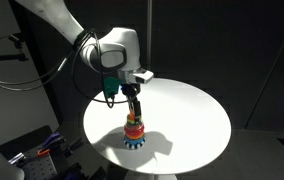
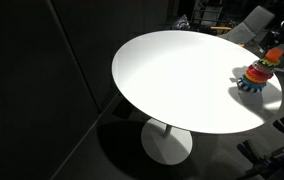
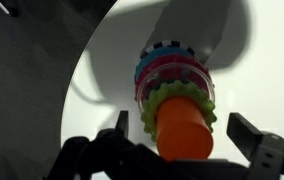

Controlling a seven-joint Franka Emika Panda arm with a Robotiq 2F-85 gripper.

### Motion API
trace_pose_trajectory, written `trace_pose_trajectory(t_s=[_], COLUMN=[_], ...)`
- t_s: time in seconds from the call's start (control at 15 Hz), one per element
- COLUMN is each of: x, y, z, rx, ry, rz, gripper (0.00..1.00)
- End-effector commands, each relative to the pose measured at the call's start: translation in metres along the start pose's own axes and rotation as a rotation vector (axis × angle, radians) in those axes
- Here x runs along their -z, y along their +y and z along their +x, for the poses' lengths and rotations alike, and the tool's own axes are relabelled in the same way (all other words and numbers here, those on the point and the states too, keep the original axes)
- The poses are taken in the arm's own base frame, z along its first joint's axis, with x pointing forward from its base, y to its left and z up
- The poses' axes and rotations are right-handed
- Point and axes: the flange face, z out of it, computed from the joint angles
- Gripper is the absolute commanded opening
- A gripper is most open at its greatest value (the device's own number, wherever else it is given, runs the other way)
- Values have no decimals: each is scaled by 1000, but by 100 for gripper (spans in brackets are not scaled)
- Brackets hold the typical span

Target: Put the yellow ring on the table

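While the large round white-topped table (image 1: 187, 100) spreads out on every side below the hand, with plenty of room to set something down, the trouble sits closer in. The multicoloured plastic stacking toy (image 1: 133, 132) stands directly beneath the Robotiq gripper (image 3: 179, 135), whose fingers (image 3: 252, 138) are spread wide and grip nothing. The small yellow plastic doughnut-shaped ring (image 3: 154, 104), which looks yellow-green in the wrist view, is on the stack just under the orange plastic top piece (image 3: 185, 128). That piece rises between the open fingers. From where I stand, I'd judge it to be the hazard, because closing here would seize it and not the ring. If the fingers go lower they could snag the ring's edge, and a lift might then drag the whole toy up or tip it over.
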Motion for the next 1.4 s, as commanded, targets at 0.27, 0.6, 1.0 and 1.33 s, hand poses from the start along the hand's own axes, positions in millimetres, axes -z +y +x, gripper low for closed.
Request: trace_pose_trajectory(t_s=[0.27, 0.6, 1.0, 1.33], x=[-8, -12, -9, 6], y=[0, 1, -2, -8], z=[-7, -7, -8, -11], rx=[-3, -1, -1, 11], ry=[25, 23, 25, 39], rz=[-13, -15, -9, -1], gripper=[100, 100, 49, 49])
